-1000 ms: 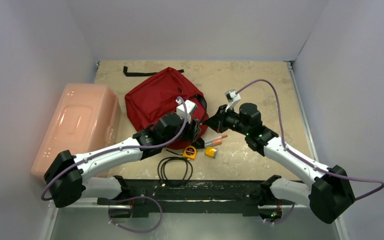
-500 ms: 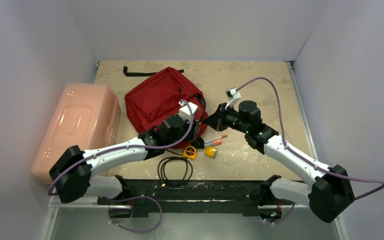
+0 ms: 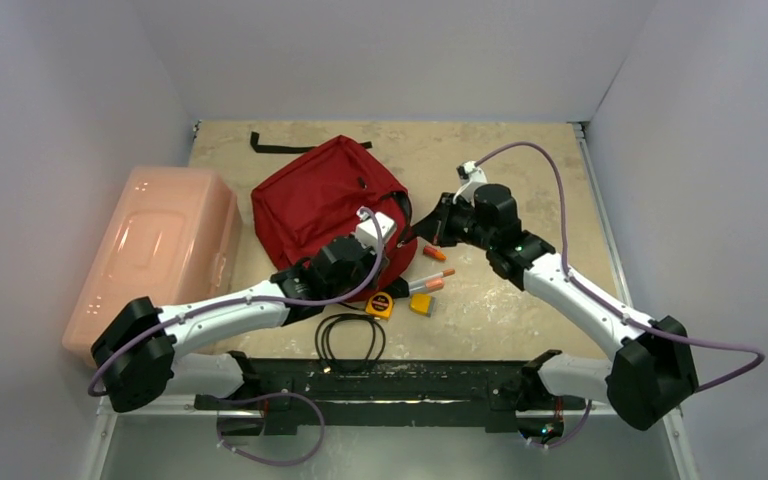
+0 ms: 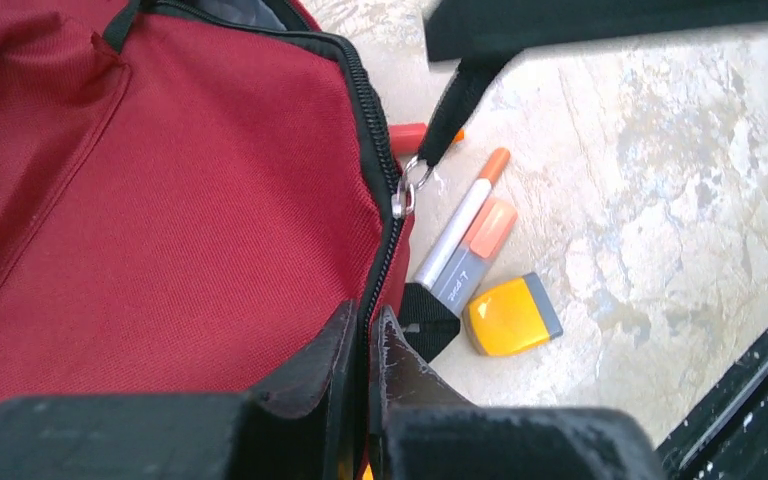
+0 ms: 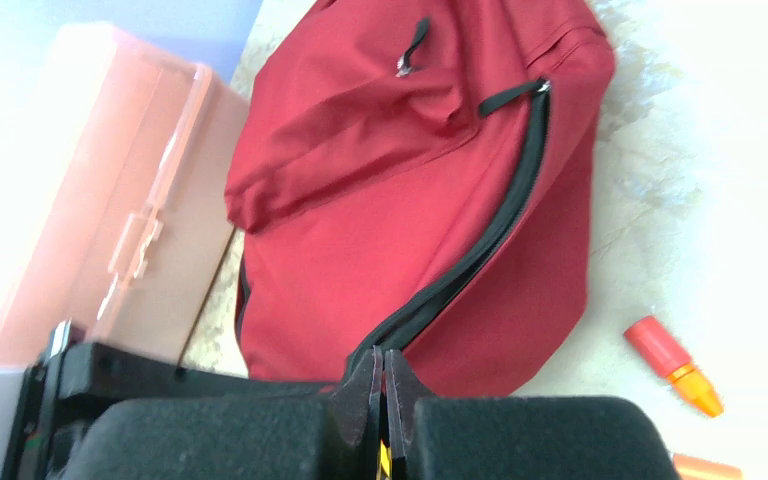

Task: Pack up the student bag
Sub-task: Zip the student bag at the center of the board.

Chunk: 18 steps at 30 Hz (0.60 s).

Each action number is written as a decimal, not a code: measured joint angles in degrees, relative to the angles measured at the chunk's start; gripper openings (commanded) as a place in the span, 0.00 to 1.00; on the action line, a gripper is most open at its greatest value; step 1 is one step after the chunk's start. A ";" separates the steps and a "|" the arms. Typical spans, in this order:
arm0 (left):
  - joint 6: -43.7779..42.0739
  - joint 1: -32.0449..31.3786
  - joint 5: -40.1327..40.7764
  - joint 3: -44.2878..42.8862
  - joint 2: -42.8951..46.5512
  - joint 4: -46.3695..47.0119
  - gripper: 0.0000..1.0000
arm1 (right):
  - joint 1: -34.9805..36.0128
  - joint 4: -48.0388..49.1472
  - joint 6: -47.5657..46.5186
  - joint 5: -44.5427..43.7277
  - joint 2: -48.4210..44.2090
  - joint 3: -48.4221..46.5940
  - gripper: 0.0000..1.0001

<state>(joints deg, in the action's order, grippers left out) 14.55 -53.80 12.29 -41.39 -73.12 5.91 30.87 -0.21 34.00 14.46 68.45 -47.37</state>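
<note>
White arm links [image 3: 230,312], black joints [image 3: 140,350], purple cables [image 3: 550,165], black-fingered left hand [image 4: 367,318]

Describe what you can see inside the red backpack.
The red backpack shows only a sliver of grey lining at its opening; fabric hides any contents.

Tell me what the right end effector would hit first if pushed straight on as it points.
Probably the student bag: the right end effector, shut on its zipper pull, points at the red side panel just ahead. Depth is unclear, but nothing shows between.
</note>
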 measured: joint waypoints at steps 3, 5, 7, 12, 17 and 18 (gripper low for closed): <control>-0.85 -0.20 -0.70 1.44 2.69 -0.85 0.00 | -3.23 -0.61 0.68 0.76 2.32 -1.79 0.00; -1.14 -0.24 -1.01 2.25 4.24 -2.23 0.00 | -6.14 -0.17 1.01 1.53 4.04 -2.34 0.00; -1.31 -0.26 -1.51 3.15 5.51 -3.76 0.00 | -8.50 -0.07 1.18 1.62 5.66 -3.04 0.00; -1.66 -0.28 -2.40 3.87 7.10 -4.70 0.00 | -10.38 3.26 1.42 3.65 12.20 -6.23 0.00; -2.01 -0.22 -4.20 6.05 9.18 -4.26 0.00 | -10.71 8.87 0.13 8.17 21.92 -12.11 0.00; -2.19 -0.22 -4.59 6.49 9.62 -4.17 0.00 | -10.71 9.86 -0.42 9.25 25.03 -14.43 0.00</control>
<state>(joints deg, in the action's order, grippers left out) 12.36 -54.02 7.70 -34.89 -63.51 1.74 20.16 9.65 33.58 23.70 93.47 -61.80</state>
